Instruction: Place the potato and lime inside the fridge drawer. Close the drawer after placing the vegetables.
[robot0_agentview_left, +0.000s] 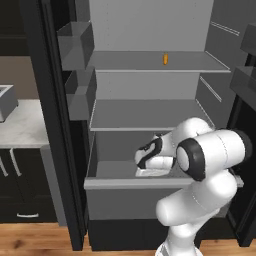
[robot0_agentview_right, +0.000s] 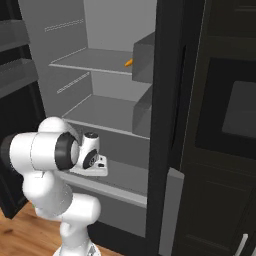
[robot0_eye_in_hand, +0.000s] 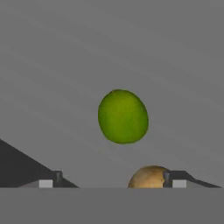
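The smooth yellow-green lime (robot0_eye_in_hand: 123, 116) lies mid-frame on the wide light-grey fridge drawer (robot0_agentview_left: 125, 200) floor. The lumpy tan potato (robot0_eye_in_hand: 148, 177) sits at the bottom, touching the right fingertip (robot0_eye_in_hand: 175, 178) of the gripper (robot0_eye_in_hand: 111, 180), whose fingers stand apart.

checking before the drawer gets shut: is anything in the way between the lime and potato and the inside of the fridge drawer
Nothing visible is. In the hand view the lime and the potato already lie on the grey drawer floor, the potato beside one fingertip. The fridge drawer is pulled out, with the gripper reaching down into it.
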